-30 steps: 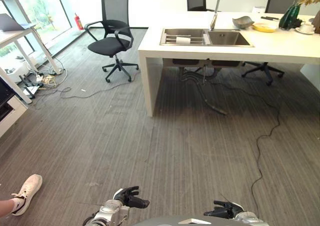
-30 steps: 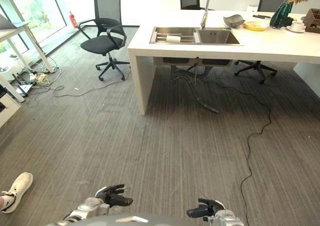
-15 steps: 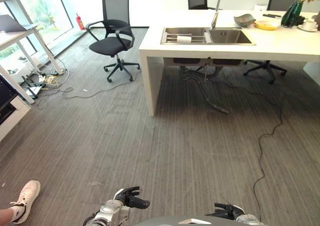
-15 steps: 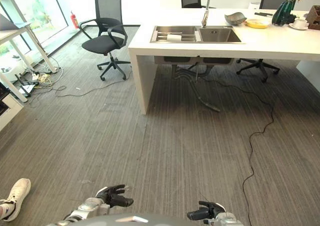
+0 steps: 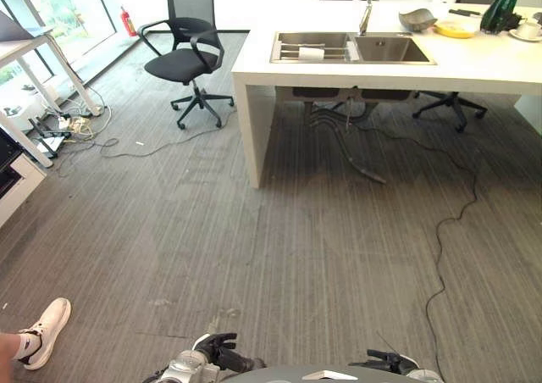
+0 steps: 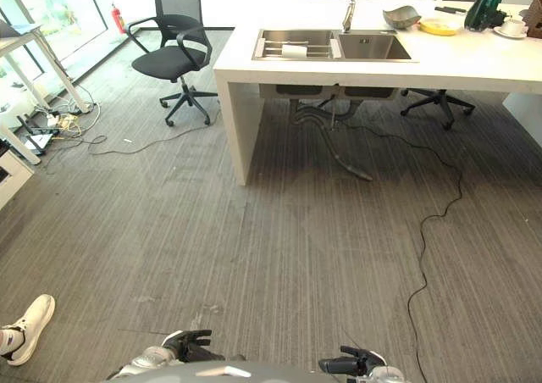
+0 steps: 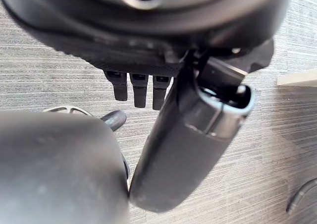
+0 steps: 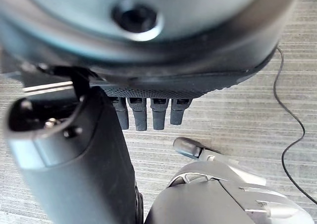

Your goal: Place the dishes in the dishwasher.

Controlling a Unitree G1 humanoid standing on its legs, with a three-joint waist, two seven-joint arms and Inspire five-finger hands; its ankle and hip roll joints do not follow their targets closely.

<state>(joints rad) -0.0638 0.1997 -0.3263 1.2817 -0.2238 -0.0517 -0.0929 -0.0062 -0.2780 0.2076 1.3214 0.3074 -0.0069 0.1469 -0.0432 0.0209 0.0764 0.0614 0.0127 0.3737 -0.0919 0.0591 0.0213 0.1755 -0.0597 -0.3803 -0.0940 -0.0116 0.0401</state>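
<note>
On the far right of the white counter (image 5: 474, 65) stand a grey bowl (image 5: 417, 19), a yellow plate (image 5: 457, 29) and a white cup on a saucer (image 5: 527, 30). A double steel sink (image 5: 351, 47) with a tap is set in the counter to their left. My left hand (image 5: 222, 353) and right hand (image 5: 385, 363) hang low at the bottom edge of the eye views, far from the counter. Both are open and hold nothing. Their straight fingers (image 7: 138, 87) (image 8: 148, 112) show over bare carpet in the wrist views.
A black office chair (image 5: 186, 61) stands left of the counter. Hoses (image 5: 347, 137) hang under the sink and a black cable (image 5: 449, 230) snakes across the carpet to the right. A desk and tangled cables (image 5: 68, 129) are at far left. A person's white shoe (image 5: 47, 330) is at lower left.
The whole picture has shifted: the counter sits higher in view and nearer. Both hands show lower at the bottom edge. Nothing was taken hold of.
</note>
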